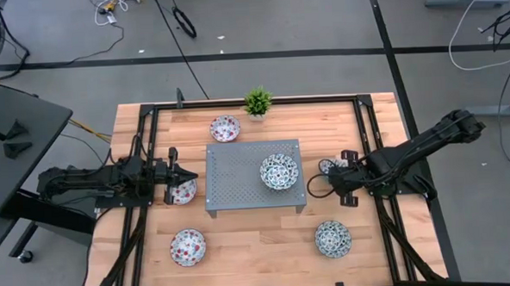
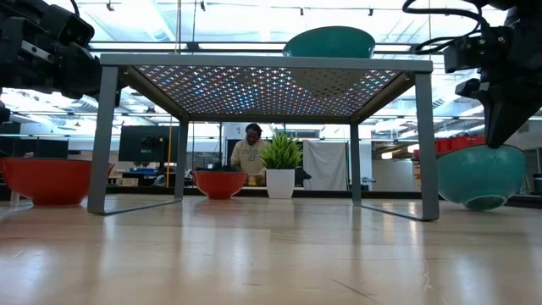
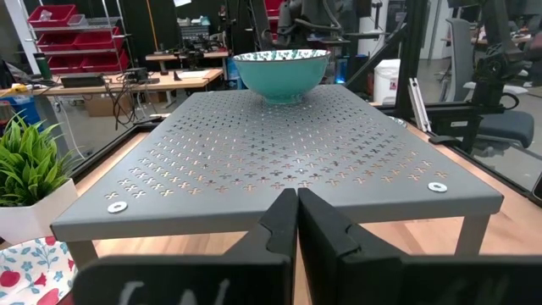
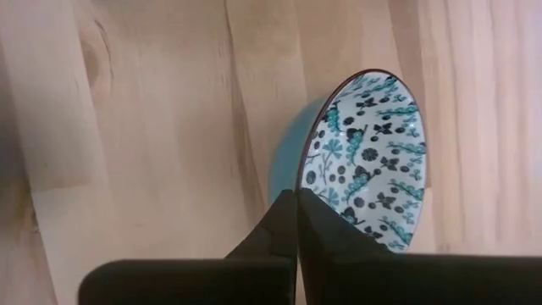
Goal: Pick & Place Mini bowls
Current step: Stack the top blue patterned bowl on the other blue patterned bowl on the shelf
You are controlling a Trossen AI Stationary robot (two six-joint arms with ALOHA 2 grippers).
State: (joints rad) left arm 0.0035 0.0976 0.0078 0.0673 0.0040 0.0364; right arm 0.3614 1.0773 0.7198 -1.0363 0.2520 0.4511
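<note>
The right gripper [image 1: 333,170] is pinching the rim of a blue-green mini bowl [image 4: 368,161], tipped up just right of the grey rack [image 1: 239,174]. Next, I'd guess, it lifts the bowl onto the rack beside the other blue-green bowl [image 1: 279,171]. The left gripper [image 1: 190,174] waits pressed together at the rack's left edge.

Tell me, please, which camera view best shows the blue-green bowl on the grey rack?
The high view: the blue-green bowl shows its whole patterned inside on the grey rack. The left wrist view shows its side and rim; the low view only its teal outside; the right wrist view misses it.
</note>
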